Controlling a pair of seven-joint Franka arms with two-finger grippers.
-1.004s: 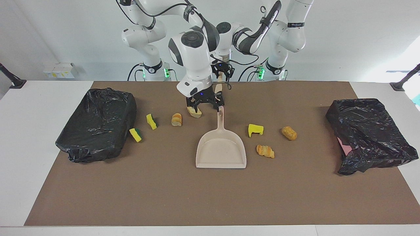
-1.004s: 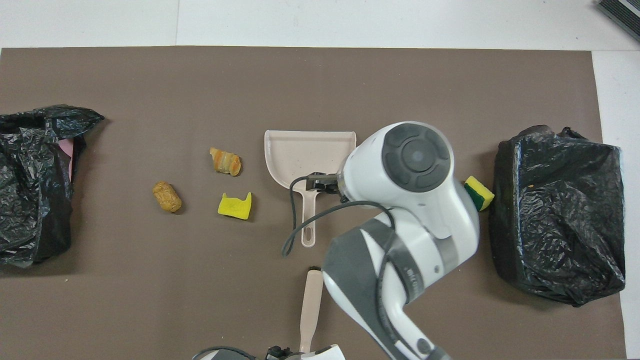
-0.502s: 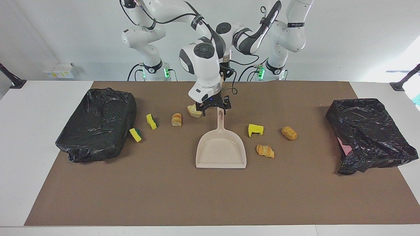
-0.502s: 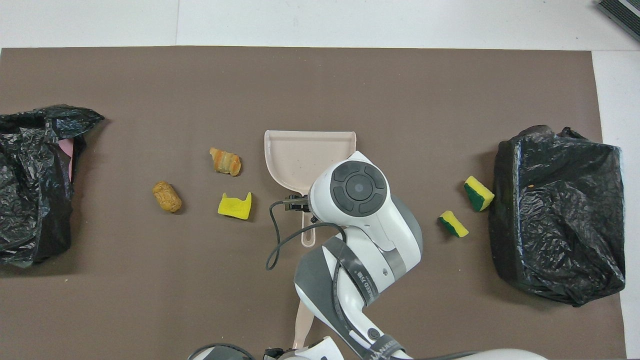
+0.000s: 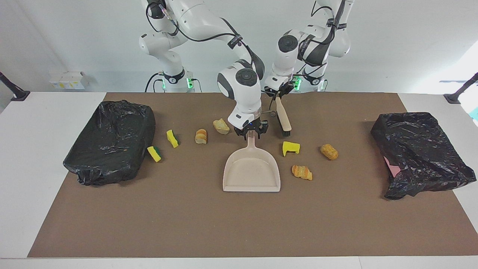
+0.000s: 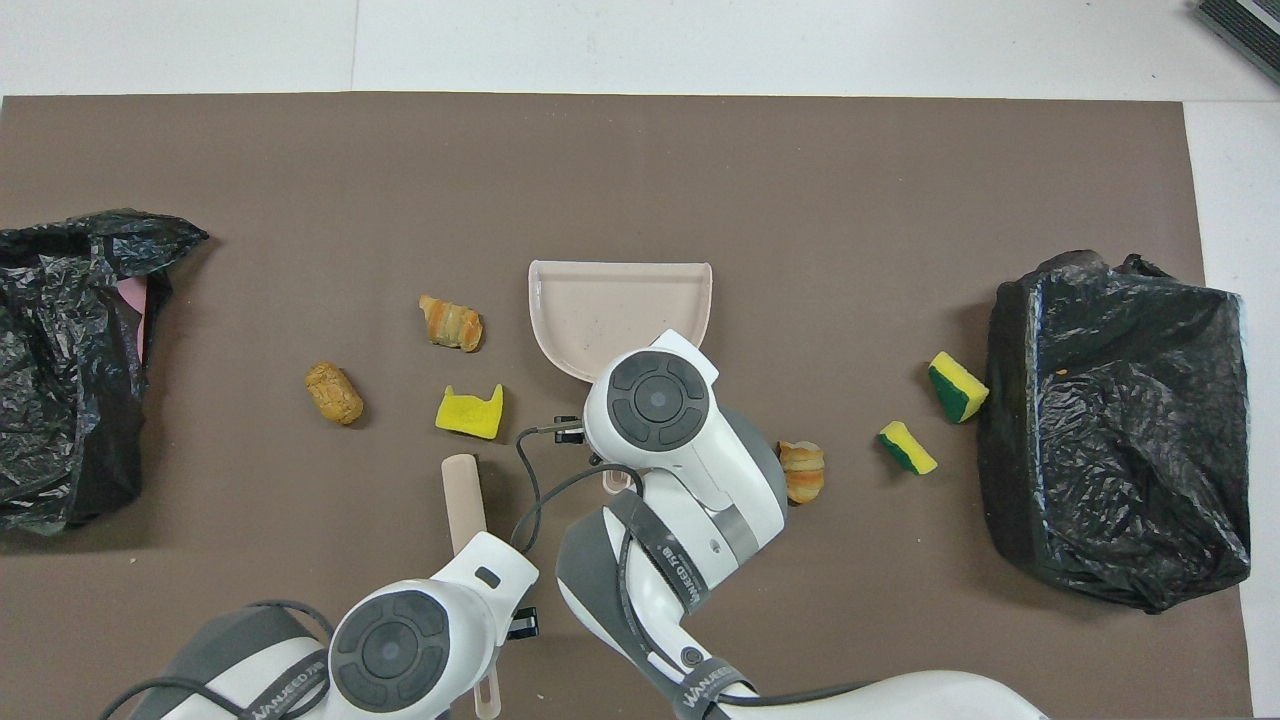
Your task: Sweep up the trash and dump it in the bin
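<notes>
The beige dustpan (image 5: 251, 172) (image 6: 620, 305) lies flat mid-table, its handle pointing toward the robots. My right gripper (image 5: 251, 133) is down at the handle's end, closing on it. My left gripper (image 5: 278, 93) is shut on a beige brush (image 5: 283, 116) (image 6: 463, 495), which hangs tilted with its bristles low beside the dustpan handle. Several bits of trash lie around. A yellow sponge (image 5: 291, 148), a tan lump (image 5: 329, 151) and a pastry (image 5: 301, 172) are toward the left arm's end. Two bread lumps (image 5: 221, 126) (image 5: 201, 136) and two green-backed sponges (image 5: 172, 138) (image 5: 154, 153) are toward the right arm's end.
A bin lined with a black bag (image 5: 110, 142) (image 6: 1115, 420) stands at the right arm's end of the brown mat. Another black-bagged bin (image 5: 420, 153) (image 6: 60, 370) stands at the left arm's end. In the overhead view the arms cover the dustpan handle.
My right gripper came down onto the dustpan handle and began closing on it. My left arm swung the brush out toward its own end of the table.
</notes>
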